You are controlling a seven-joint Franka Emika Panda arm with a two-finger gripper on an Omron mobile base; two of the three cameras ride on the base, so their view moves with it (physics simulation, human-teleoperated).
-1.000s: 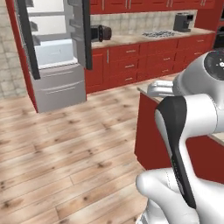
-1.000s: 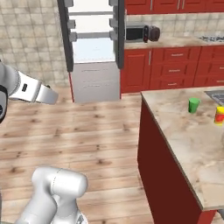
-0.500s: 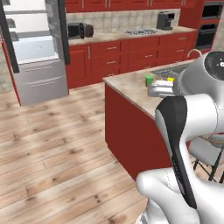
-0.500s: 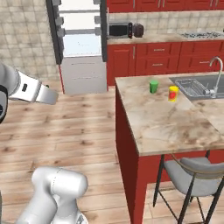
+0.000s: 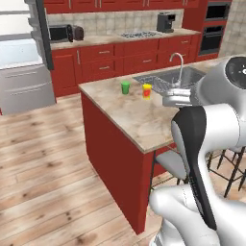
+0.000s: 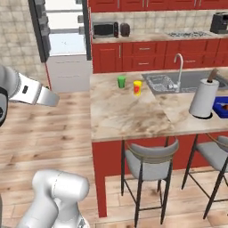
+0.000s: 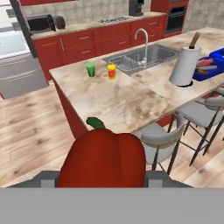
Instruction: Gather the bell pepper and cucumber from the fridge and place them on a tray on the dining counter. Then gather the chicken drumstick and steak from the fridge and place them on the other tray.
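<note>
From the left base view the fridge [image 5: 21,53] stands open behind and the dining counter [image 5: 139,122] edge is close beside the arm; right base view shows stools [image 6: 149,162] lining the near side, bare stone ahead of them; in the hand view the gripper [image 7: 103,181] is clamped on the bell pepper [image 7: 103,159], first item not yet delivered, blue tray [image 7: 210,65] well off past the paper towel roll [image 7: 183,65], three foods left

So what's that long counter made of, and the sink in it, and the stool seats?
The dining counter looks like polished stone: beige with brown marbled veins. The sink seems to be brushed steel, grey and softly shiny, like its curved tap. The stool seats look like grey padded fabric or vinyl on thin dark metal legs; hard to be sure in a rendered picture.
</note>
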